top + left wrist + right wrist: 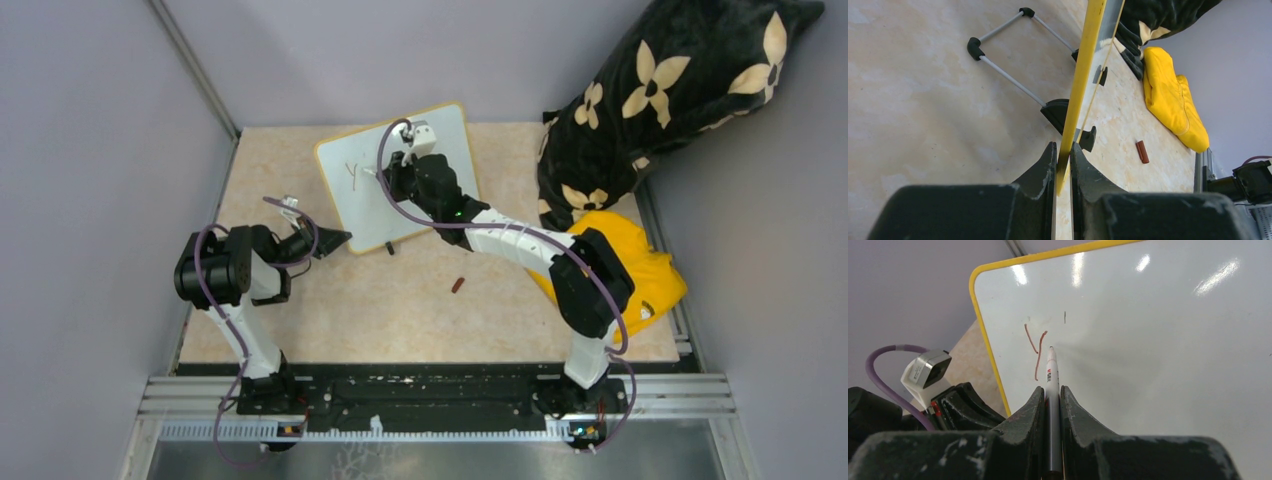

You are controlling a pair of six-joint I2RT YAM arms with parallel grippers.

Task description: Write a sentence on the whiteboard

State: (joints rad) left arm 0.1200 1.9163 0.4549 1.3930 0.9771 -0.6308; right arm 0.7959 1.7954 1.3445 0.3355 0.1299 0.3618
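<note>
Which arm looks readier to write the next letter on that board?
Right. The right gripper holds the marker, tip at the whiteboard beside the written y; the left gripper only clamps its yellow frame.

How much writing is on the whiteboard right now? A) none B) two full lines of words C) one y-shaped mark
C: the right wrist view shows just a reddish y-shaped mark and a tiny dash on the whiteboard, the marker tip beside it.
</note>
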